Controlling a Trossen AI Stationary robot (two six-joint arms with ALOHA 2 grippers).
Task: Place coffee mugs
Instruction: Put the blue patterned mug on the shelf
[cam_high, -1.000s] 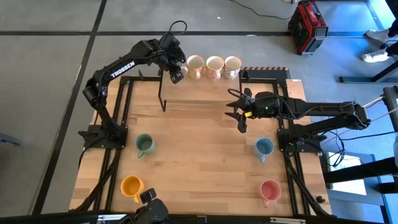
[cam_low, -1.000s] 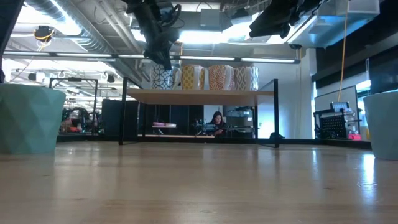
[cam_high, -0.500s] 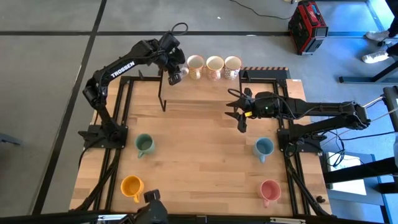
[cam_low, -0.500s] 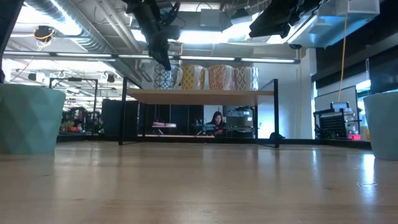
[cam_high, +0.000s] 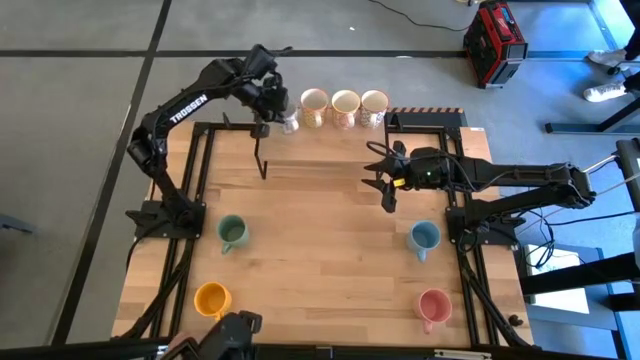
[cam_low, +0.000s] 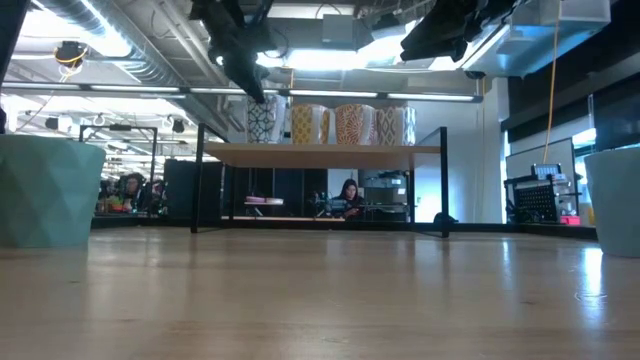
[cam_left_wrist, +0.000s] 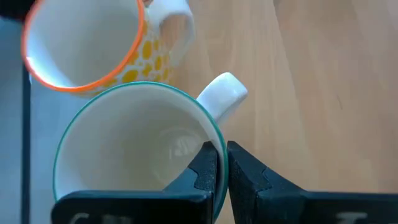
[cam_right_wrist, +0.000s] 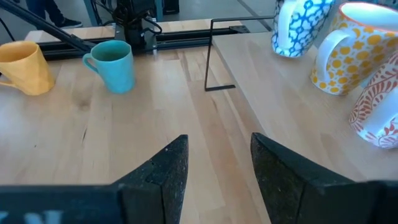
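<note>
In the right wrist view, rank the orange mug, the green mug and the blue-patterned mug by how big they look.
1. Blue-patterned mug on the shelf looks largest, though its top is cut off by the picture edge.
2. and 3. Orange mug and green mug look about alike; both stand farther off, so true sizes are unsure.

Shelf (cam_high: 420, 131) mugs (cam_high: 345, 107) crowded, table (cam_high: 320, 250) centre open

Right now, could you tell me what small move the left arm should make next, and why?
Probably open and leave the mug on the shelf: the left gripper is shut on the rim of the teal-rimmed mug, and the yellow-dotted mug sits close beside it.
</note>
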